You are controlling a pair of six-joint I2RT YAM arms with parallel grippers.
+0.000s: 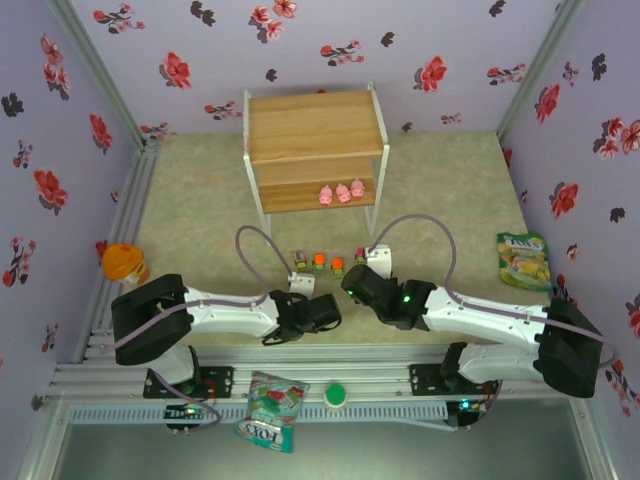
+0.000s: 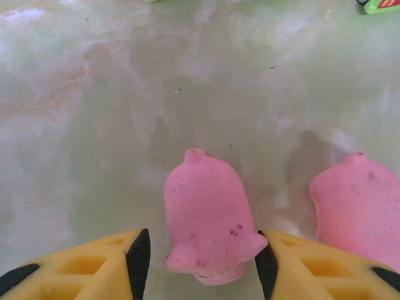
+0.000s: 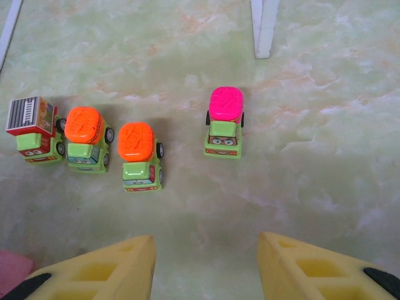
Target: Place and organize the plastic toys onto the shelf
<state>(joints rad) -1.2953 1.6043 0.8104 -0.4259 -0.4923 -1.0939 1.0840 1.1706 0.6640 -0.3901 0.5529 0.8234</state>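
— Left claw point(image 2: 201, 262) status is requested.
— Released. Jaws are set astride a pink pig point(image 2: 206, 212) on the tabletop point(image 2: 94, 125), its long axis toward 12 o'clock. A second pig point(image 2: 359, 206) lies at 3 o'clock. Closing is judged next.

We see a round orange-topped item point(image 1: 122, 262) at the left edge of the pale green marbled mat point(image 1: 190, 200). Well apart, near the right wall, lies a flat green snack bag point(image 1: 523, 260). On the near metal rails point(image 1: 110, 378) rest a red-and-green printed bag point(image 1: 270, 410) and, just beside it, a small round green object point(image 1: 335, 396).
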